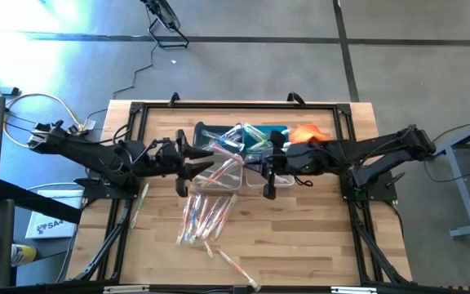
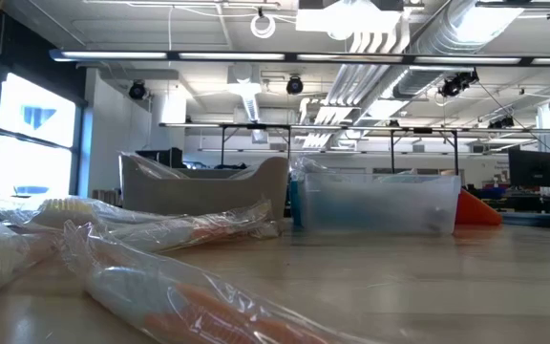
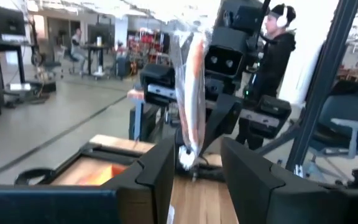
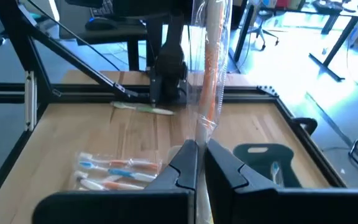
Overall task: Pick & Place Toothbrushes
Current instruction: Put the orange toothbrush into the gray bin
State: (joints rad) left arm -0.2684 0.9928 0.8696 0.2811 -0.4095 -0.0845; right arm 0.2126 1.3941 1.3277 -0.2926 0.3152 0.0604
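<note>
Your right gripper has its jaws clenched on the wrapper of an orange-handled toothbrush, which stands upright above them. Your left gripper faces it with jaws parted, the same toothbrush hanging just ahead of its fingertips with nothing visibly pressing on it. In the high view the two grippers meet mid-counter, left gripper and right gripper close together, over the clear bins.

This looks like the hand-over step: the right arm offering the brush, the left arm taking the load. Your next move likely calls for closing the left jaws on the crinkled wrapper, then carrying the brush to a bin.

A loose pile of wrapped toothbrushes waits on the counter, a green one lying apart beside the left arm. An orange cloth sits near the right arm.
</note>
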